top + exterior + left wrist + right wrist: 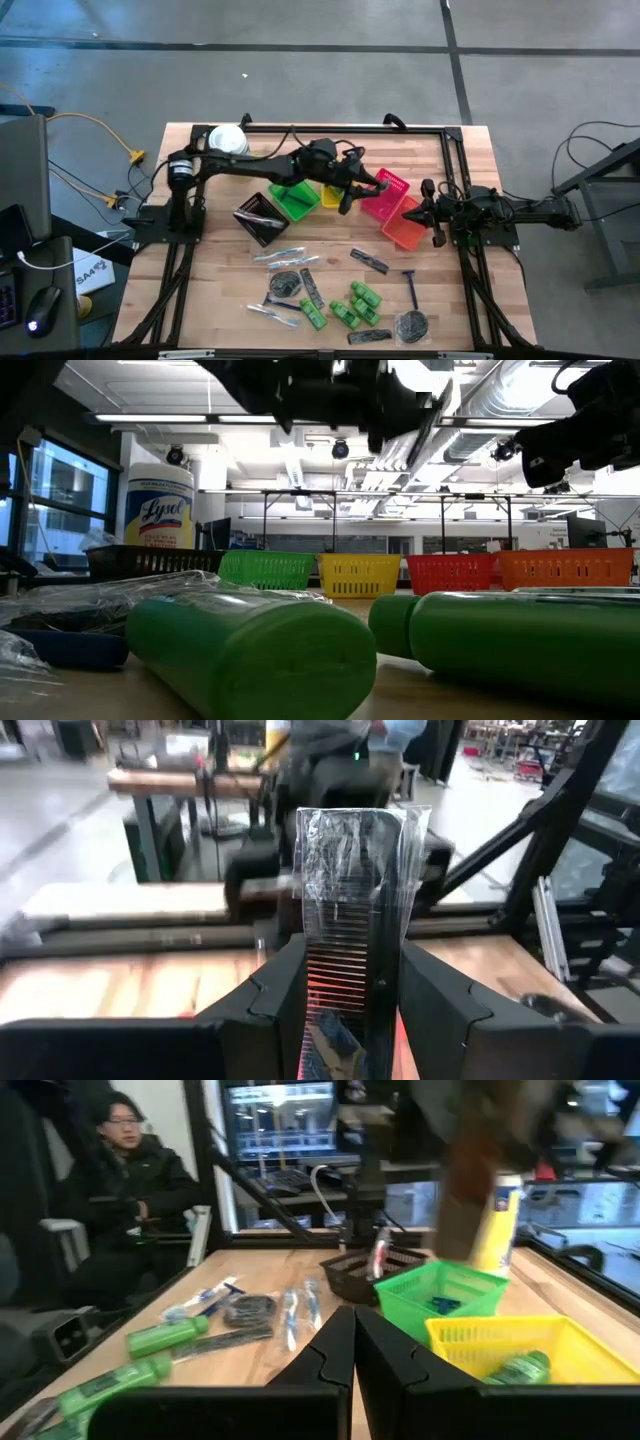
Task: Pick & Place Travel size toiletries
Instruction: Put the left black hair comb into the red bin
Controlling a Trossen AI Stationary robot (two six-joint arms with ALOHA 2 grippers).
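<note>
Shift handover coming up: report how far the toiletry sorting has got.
Partly done. Some items already lie in baskets: a green bottle in the yellow basket, a wrapped stick in the black basket. In hand: the left gripper holds a wrapped comb above the pink basket. Left: most bottles, combs, razors and packets on the table. The right gripper waits shut.

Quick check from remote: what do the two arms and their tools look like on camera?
Both arms are dark, jointed, with black cabling. The left tool has two chunky matte-black angular fingers; the right tool has matching black fingers. No markings visible.
</note>
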